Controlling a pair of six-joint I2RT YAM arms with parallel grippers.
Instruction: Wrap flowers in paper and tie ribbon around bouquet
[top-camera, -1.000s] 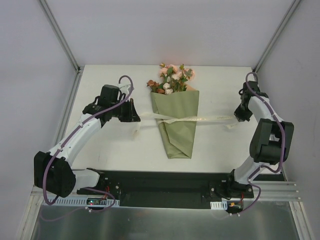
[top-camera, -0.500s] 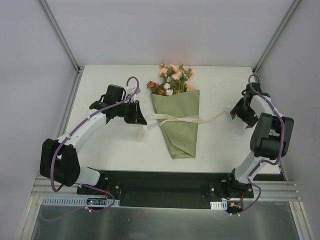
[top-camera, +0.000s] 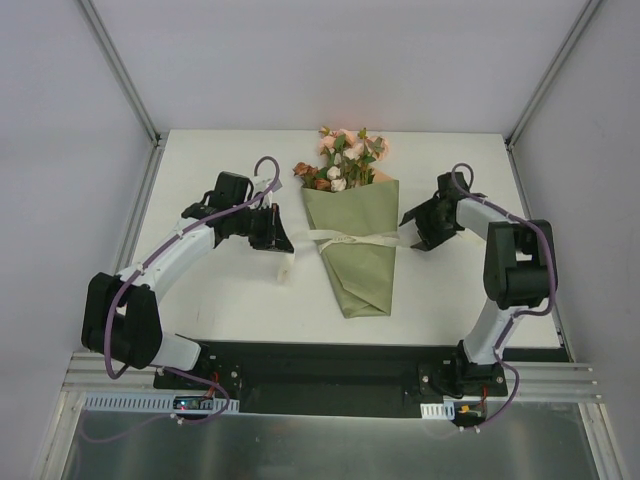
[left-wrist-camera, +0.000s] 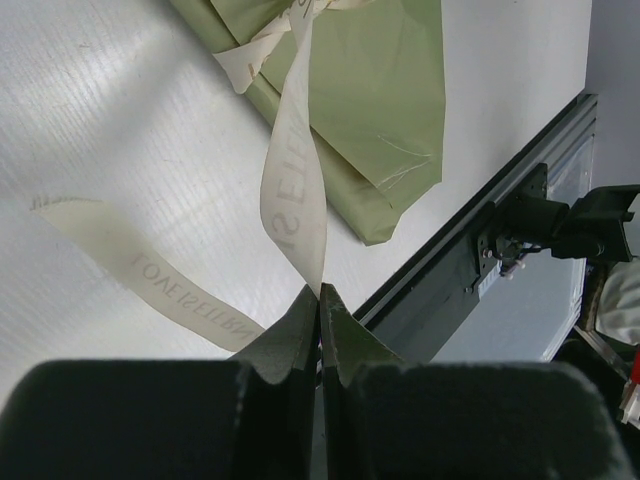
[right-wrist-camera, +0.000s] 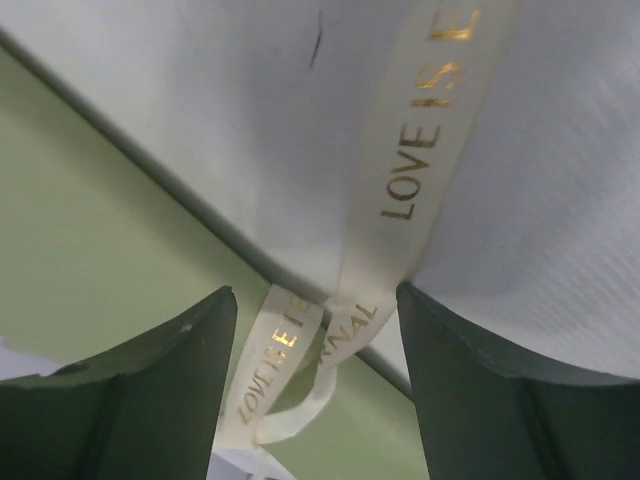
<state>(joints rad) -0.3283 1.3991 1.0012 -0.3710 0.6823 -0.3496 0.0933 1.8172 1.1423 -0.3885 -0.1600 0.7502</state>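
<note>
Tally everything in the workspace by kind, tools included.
bouquet: 1
ribbon: 1
tools: 2, the left tool shut on the ribbon and the right tool open
total: 4

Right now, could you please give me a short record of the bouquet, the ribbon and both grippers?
bouquet: lies on the table, flowers toward the far edge
paper: olive cone around the stems
ribbon: crosses the cone's middle, a tail out each side
left gripper: shut on the left tail
right gripper: open, astride the right tail beside the paper
</note>
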